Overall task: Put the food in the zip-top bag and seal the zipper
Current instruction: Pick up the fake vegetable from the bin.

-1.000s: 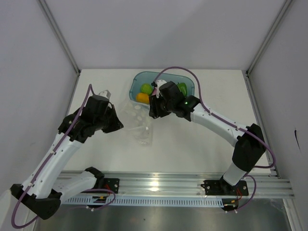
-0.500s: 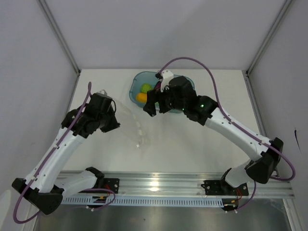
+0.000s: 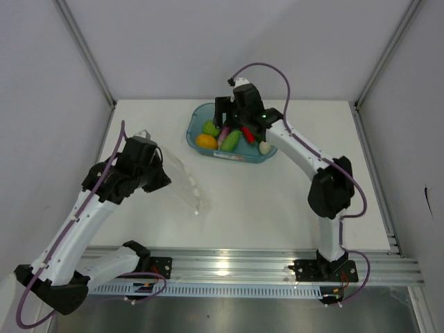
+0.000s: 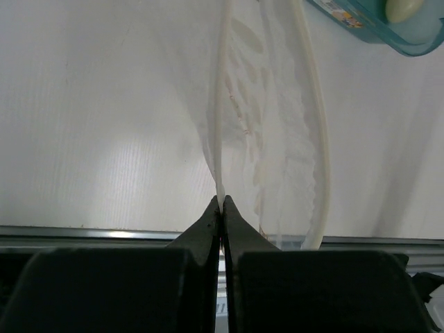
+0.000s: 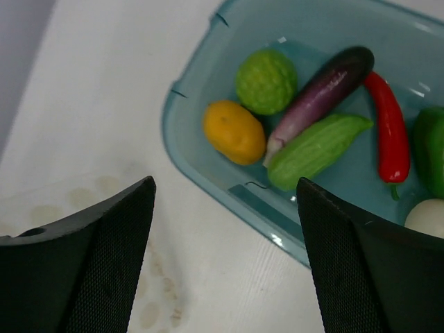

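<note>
Left gripper point(image 4: 220, 207) clamped on zip-top bag point(image 4: 274, 139) edge | right gripper point(image 5: 225, 187) spread above teal tray point(image 5: 177, 139) | food point(image 5: 316, 149) in tray

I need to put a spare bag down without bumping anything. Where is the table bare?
The widest bare patch of table lies between the zip-top bag, pinched by the left gripper, and the right arm. Also bare: right of that arm. Crowded: the tray, full of food, right gripper over it.

The teal tray point(image 5: 170, 118) walls enclose the toy foods point(image 5: 326, 90); entry is from above. The raised zip-top bag point(image 3: 183, 179) stands left of it, bare tabletop point(image 3: 277, 201) between.
</note>
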Robot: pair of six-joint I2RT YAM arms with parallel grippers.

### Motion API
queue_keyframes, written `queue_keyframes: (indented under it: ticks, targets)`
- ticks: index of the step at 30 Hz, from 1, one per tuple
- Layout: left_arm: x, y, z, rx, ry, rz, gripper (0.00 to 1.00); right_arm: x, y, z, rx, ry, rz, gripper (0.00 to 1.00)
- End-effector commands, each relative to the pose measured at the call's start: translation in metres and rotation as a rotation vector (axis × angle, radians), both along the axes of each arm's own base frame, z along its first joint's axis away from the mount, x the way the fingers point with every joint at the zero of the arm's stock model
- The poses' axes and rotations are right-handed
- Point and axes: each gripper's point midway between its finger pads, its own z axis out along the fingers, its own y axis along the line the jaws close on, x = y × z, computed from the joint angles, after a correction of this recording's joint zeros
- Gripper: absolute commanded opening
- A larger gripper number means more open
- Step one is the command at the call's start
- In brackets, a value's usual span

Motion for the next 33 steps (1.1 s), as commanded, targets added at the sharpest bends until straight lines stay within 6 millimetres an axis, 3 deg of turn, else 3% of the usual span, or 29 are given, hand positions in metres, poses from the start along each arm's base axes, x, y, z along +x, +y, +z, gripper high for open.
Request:
queue_keyframes:
  ticks: [1,3,4,6,7,8,9,10,12,14,15,16,19,20,25,33]
  targets:
    - [0.003,-0.013,0.019,-0.087,-0.082,-0.039,0.0,0.046,-0.001,-0.027,-0.036,-0.029,-0.095,0.84]
    - [0.005,-0.017,0.022,-0.113,-0.108,-0.051,0.01,0.065,-0.002,-0.031,-0.052,-0.057,-0.128,0.84]
    - [0.006,-0.02,0.023,-0.122,-0.11,-0.066,0.01,0.075,0.0,-0.054,-0.09,-0.049,-0.137,0.84]
    - [0.007,-0.023,0.025,-0.137,-0.123,-0.077,0.01,0.091,-0.003,-0.057,-0.109,-0.086,-0.176,0.84]
    - [0.008,-0.024,0.026,-0.14,-0.126,-0.082,0.01,0.099,-0.003,-0.075,-0.136,-0.079,-0.179,0.84]
    - [0.008,-0.025,0.026,-0.142,-0.128,-0.086,0.01,0.106,-0.004,-0.079,-0.138,-0.089,-0.189,0.84]
    - [0.009,-0.026,0.027,-0.144,-0.135,-0.089,0.01,0.111,-0.004,-0.08,-0.133,-0.097,-0.198,0.84]
    - [0.009,-0.026,0.025,-0.143,-0.133,-0.091,0.01,0.119,-0.008,-0.095,-0.142,-0.083,-0.21,0.84]
    - [0.01,-0.027,0.022,-0.143,-0.134,-0.099,0.01,0.129,-0.008,-0.096,-0.119,-0.094,-0.217,0.84]
    - [0.01,-0.027,0.018,-0.137,-0.126,-0.099,0.01,0.138,-0.011,-0.115,-0.115,-0.066,-0.234,0.83]
    - [0.01,-0.027,0.018,-0.136,-0.128,-0.1,0.01,0.144,-0.011,-0.11,-0.096,-0.072,-0.242,0.83]
    - [0.01,-0.028,0.016,-0.136,-0.125,-0.101,0.01,0.147,-0.012,-0.126,-0.088,-0.037,-0.248,0.81]
    - [0.012,-0.03,0.016,-0.145,-0.129,-0.107,0.01,0.151,-0.003,-0.131,-0.034,-0.005,-0.248,0.78]
    - [0.012,-0.032,0.015,-0.149,-0.126,-0.114,0.01,0.151,-0.001,-0.144,-0.037,0.02,-0.255,0.77]
    - [0.015,-0.034,0.015,-0.152,-0.13,-0.119,0.0,0.152,-0.005,-0.167,-0.011,0.082,-0.327,0.76]
    - [0.015,-0.035,0.014,-0.155,-0.128,-0.122,0.0,0.141,0.016,-0.208,0.023,0.175,-0.293,0.75]
